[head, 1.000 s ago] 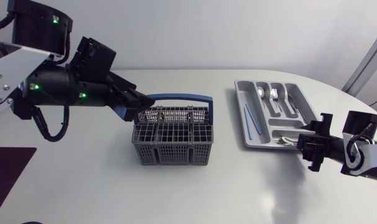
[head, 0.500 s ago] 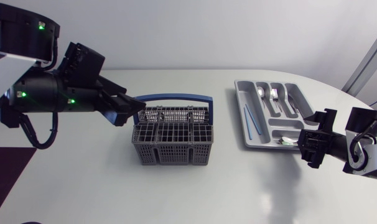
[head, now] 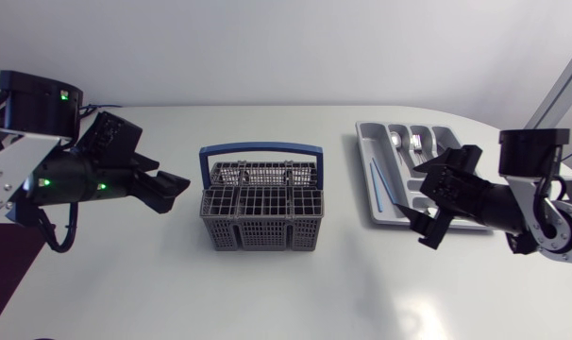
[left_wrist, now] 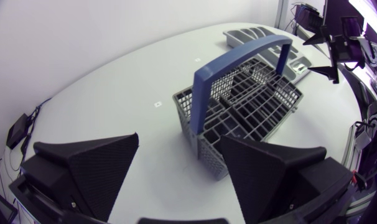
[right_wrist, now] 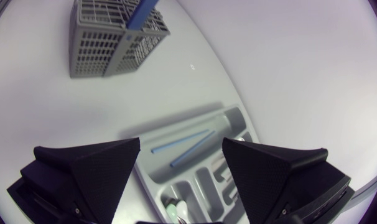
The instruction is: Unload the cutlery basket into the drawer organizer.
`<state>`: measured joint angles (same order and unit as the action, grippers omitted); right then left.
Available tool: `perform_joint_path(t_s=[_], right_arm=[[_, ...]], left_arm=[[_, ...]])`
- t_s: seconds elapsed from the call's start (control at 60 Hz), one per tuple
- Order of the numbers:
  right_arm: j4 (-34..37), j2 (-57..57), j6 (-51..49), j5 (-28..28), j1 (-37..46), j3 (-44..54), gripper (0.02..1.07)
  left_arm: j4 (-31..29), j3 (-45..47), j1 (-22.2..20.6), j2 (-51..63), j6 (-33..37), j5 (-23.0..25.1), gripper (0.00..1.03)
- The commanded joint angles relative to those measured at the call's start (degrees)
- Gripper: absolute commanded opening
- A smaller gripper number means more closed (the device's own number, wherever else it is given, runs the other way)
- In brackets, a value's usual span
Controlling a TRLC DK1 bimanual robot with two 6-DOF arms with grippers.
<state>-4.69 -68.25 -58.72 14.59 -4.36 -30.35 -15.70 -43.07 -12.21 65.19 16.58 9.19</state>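
Observation:
The grey cutlery basket [head: 260,215] with its blue handle [head: 260,149] stands mid-table; no cutlery shows in it. The grey drawer organizer [head: 456,151] lies to its right, holding two blue sticks [head: 380,185], spoons [head: 405,142] and more cutlery [head: 434,213] in its near compartment. My left gripper [head: 166,178] hangs open just left of the basket [left_wrist: 251,102], holding nothing. My right gripper [head: 426,200] is open and empty over the organizer's near left corner; in the right wrist view, the organizer [right_wrist: 238,118] and blue sticks [right_wrist: 183,147] lie under it, with the basket [right_wrist: 107,31] farther ahead.
A dark mat [head: 8,247] lies at the table's left edge. Bare white tabletop [head: 295,293] runs along the front and between basket and organizer. The rounded table edge curves behind the organizer.
My left arm has drawn back leftward, away from the basket's handle. My right gripper has opened wider and swung left from the organizer's near compartment to its near left corner.

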Motion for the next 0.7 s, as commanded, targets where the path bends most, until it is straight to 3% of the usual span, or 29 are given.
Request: perform_joint_path(t_s=[0.0, 0.283, 0.683], right_arm=[[0.6, -1.8, 9.1, -0.1, -4.6, -1.4, 0.95], [-1.1, -11.5, 21.5, -0.3, -11.9, -8.1, 0.95], [-4.6, -17.4, 24.7, -2.5, -15.8, -9.9, 0.94]], left_arm=[[2.1, 2.8, 1.7, 3.5, 1.6, -0.6, 0.99], [6.7, 3.3, -0.5, 11.1, 1.5, -0.5, 0.99], [7.1, -0.3, -2.9, 14.8, 0.9, -1.5, 0.99]])
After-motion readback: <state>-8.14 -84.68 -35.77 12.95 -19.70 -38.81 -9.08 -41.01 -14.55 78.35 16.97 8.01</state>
